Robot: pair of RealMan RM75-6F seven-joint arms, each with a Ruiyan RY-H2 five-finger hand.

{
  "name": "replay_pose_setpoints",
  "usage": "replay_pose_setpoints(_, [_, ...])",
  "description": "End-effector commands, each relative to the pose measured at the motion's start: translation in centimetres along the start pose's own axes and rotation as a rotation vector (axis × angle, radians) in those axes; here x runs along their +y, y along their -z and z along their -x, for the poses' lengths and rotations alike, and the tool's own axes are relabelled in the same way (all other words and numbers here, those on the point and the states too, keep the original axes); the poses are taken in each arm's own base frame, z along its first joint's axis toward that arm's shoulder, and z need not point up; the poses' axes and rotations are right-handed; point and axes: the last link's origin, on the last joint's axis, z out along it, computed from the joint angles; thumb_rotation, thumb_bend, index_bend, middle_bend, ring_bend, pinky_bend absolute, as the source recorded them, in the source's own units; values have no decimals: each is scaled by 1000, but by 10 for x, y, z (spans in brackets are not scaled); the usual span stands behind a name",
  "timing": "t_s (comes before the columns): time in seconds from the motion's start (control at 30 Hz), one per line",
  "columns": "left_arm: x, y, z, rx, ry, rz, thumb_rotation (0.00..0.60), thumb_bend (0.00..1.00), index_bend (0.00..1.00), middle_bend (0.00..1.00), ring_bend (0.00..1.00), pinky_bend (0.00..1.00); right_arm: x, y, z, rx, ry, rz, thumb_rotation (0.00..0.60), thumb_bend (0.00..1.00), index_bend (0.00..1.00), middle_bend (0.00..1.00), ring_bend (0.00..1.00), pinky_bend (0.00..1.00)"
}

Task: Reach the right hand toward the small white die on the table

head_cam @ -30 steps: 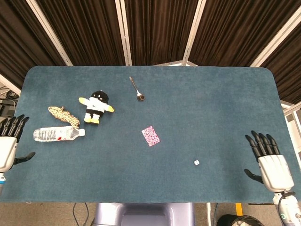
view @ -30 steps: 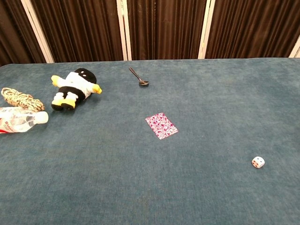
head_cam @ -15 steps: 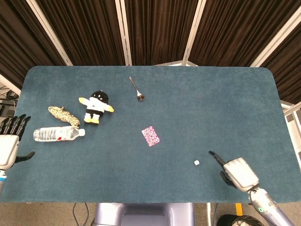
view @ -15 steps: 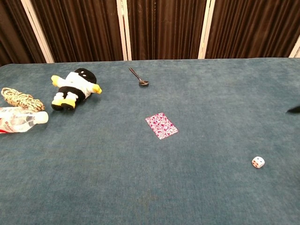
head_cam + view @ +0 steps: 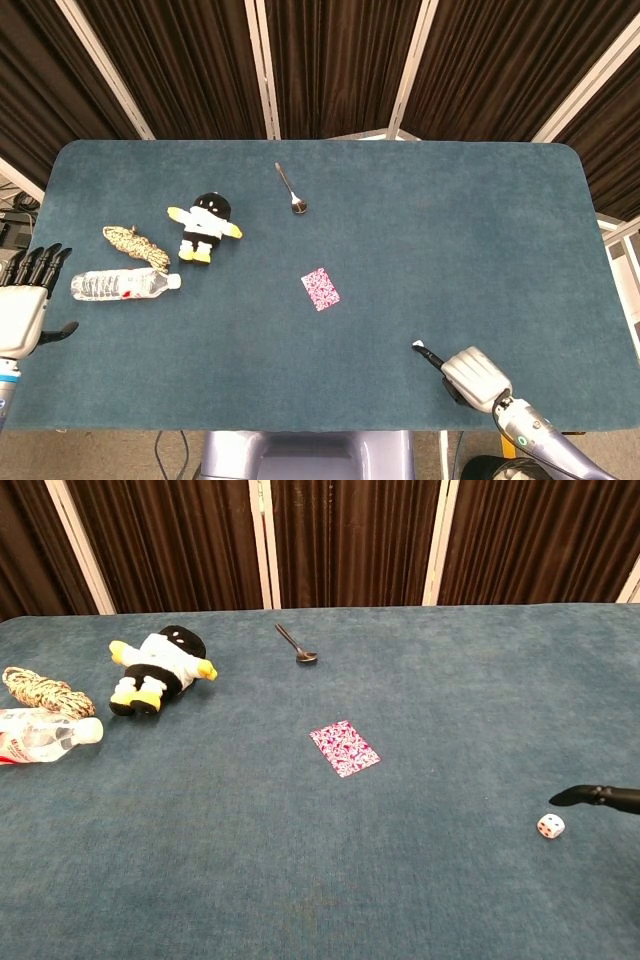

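Because the die (image 5: 550, 826) is tiny, light and rigid, you should pinch two opposite faces; it may skitter on the desk (image 5: 480, 230). It sits near the front right edge, just beside your right robot hand (image 5: 474, 376), one finger extended, holding nothing.

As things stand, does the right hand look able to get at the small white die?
Probably yes. The right hand has a fingertip just above the die, and nothing lies between them on the table; the patterned card sits well away.
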Motion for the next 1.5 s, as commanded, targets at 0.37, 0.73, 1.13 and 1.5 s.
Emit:
replay_pose_setpoints(0.37, [-1,0,0,6,13,0,600,0,0,0,0,0,3,-26,9,-28,15,25,600,733,0,779,777,1000])
replay_pose_setpoints(0.73, [-3,-1,1,-1,12,-7,600,0,0,0,0,0,5,-24,15,-35,1,38,600,732,0,779,777,1000])
replay_pose_setpoints(1.13, [-2,-2,2,-9,9,-5,600,0,0,0,0,0,9,-19,22,-54,-3,52,600,734,0,780,778,1000])
replay_pose_setpoints(1.5, [-2,-2,3,-13,9,-6,600,0,0,0,0,0,20,-19,25,-65,-21,87,600,733,0,779,777,1000])
